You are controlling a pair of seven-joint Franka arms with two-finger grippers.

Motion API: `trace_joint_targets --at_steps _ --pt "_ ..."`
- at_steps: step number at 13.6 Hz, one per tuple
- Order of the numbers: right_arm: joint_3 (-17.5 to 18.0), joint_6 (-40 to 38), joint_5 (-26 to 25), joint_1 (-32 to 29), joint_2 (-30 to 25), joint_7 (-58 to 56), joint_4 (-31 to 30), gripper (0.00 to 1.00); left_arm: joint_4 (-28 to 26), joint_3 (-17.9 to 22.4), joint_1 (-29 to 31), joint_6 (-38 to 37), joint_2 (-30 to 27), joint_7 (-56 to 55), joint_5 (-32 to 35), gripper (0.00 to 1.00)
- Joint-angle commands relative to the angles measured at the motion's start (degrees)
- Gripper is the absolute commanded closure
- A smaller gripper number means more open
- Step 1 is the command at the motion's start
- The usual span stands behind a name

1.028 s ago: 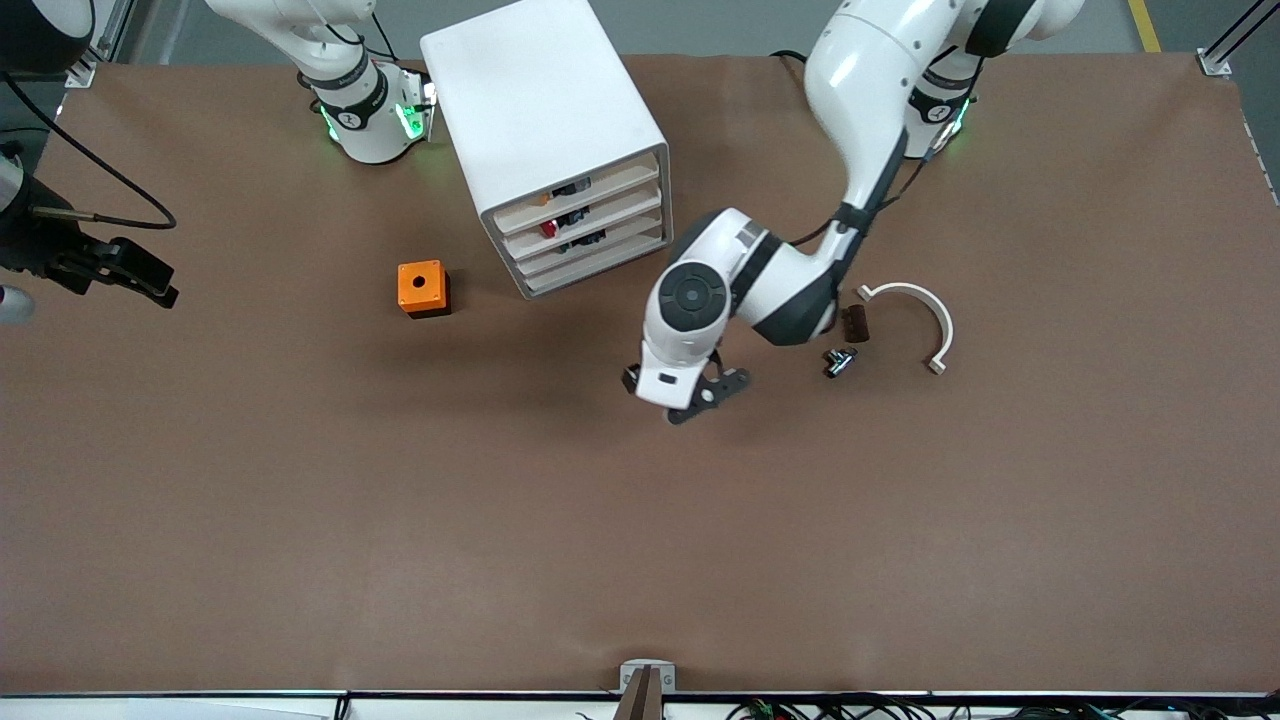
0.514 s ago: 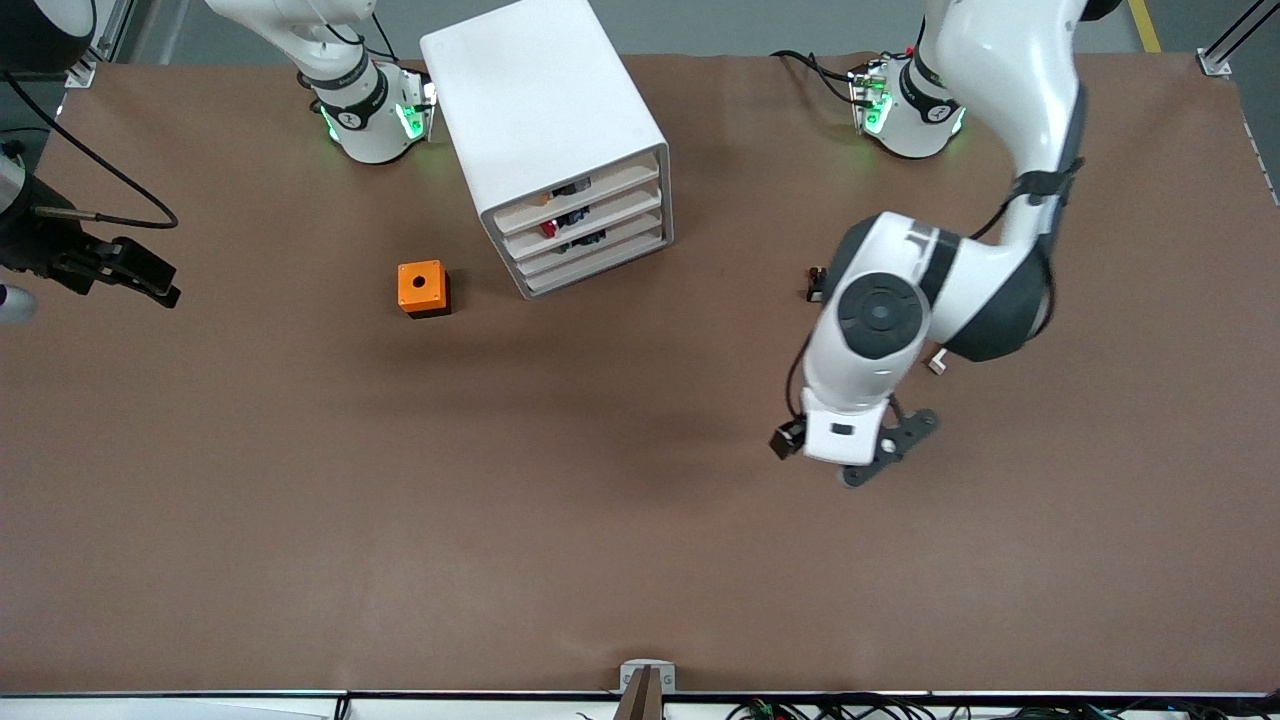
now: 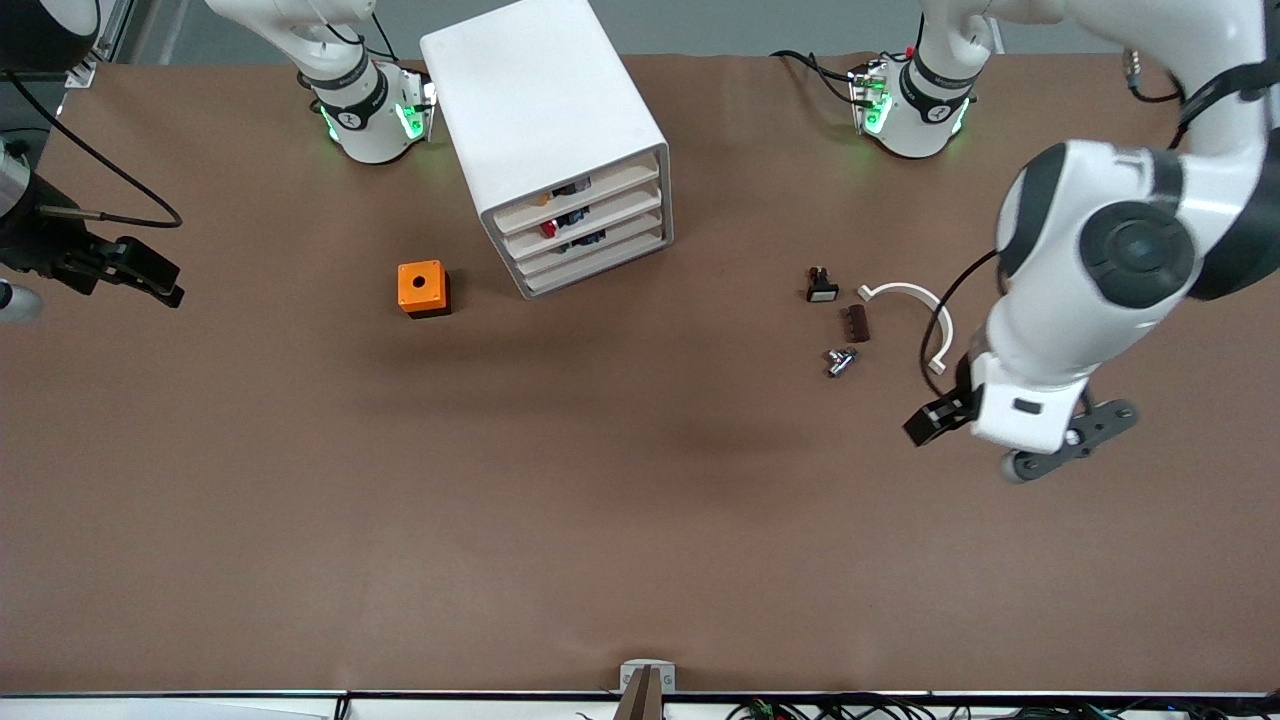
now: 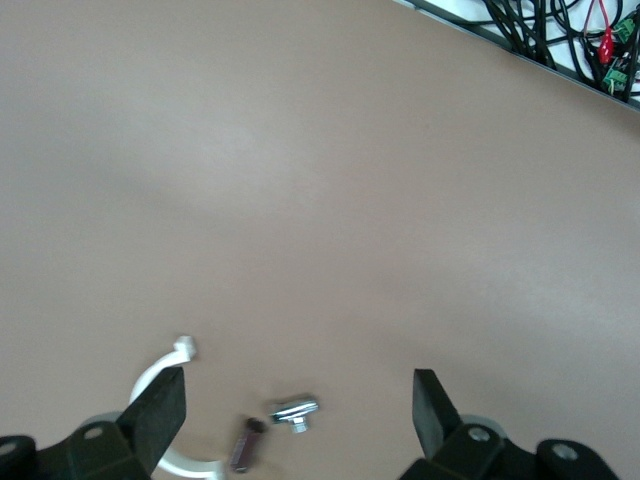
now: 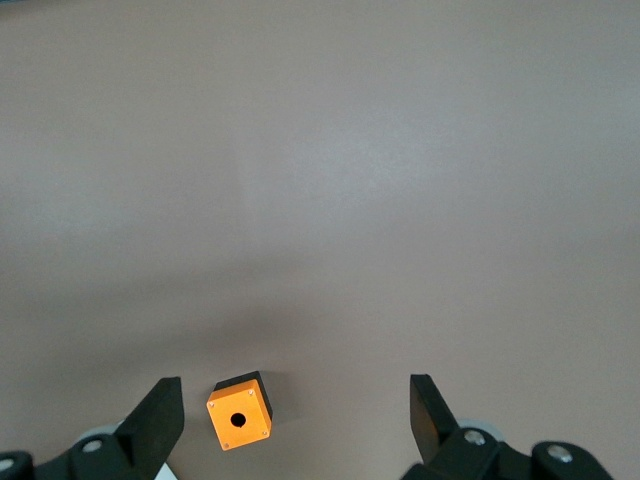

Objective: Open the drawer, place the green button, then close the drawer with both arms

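Observation:
The white cabinet (image 3: 545, 130) stands near the robots' bases with all its drawers pushed in. The drawer (image 3: 592, 250), third from the top, is shut. The green-capped button is out of view. My left gripper (image 3: 1000, 432) hangs open and empty in the air over bare table toward the left arm's end. In the left wrist view, the left gripper (image 4: 297, 408) looks down on small parts. My right gripper (image 3: 168, 284) waits open at the right arm's end. The right gripper (image 5: 292, 412) holds nothing, and the orange cube (image 5: 240, 412) lies far below it.
An orange cube with a round hole (image 3: 423, 288) sits beside the cabinet. A white-capped black button (image 3: 821, 287), a brown block (image 3: 856, 323), a metal fitting (image 3: 838, 361) and a white curved piece (image 3: 925, 310) lie together toward the left arm's end.
The left arm has swung from in front of the cabinet toward its own end of the table, passing over the small parts and uncovering them. The right arm has stayed still.

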Motion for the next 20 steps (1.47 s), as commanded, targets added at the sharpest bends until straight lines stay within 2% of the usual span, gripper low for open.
trace_joint_targets --at_steps 1,6,11,17,20 --pt "0.17 -0.8 1.14 -0.26 -0.42 -0.34 0.42 0.0 -1.42 -0.66 3.03 -5.32 -5.55 6.43 0.58 0.0" --pt "0.17 -0.89 1.14 -0.26 -0.42 -0.34 0.42 0.0 -1.76 -0.66 5.41 -13.41 -11.79 13.65 0.31 0.0" --pt "0.17 -1.06 1.14 -0.17 -0.42 -0.25 0.42 0.0 -2.29 -0.66 11.2 -16.14 -16.19 26.65 -2.84 0.0" --pt "0.17 -1.06 1.14 0.0 -0.42 -0.25 0.42 0.0 -14.49 -2.24 15.43 -12.81 -25.68 32.36 -4.26 0.0" --pt "0.17 -1.15 1.14 -0.09 -0.59 -0.25 0.42 0.0 -17.75 -5.66 17.18 -12.81 -28.32 32.73 -4.09 0.0"
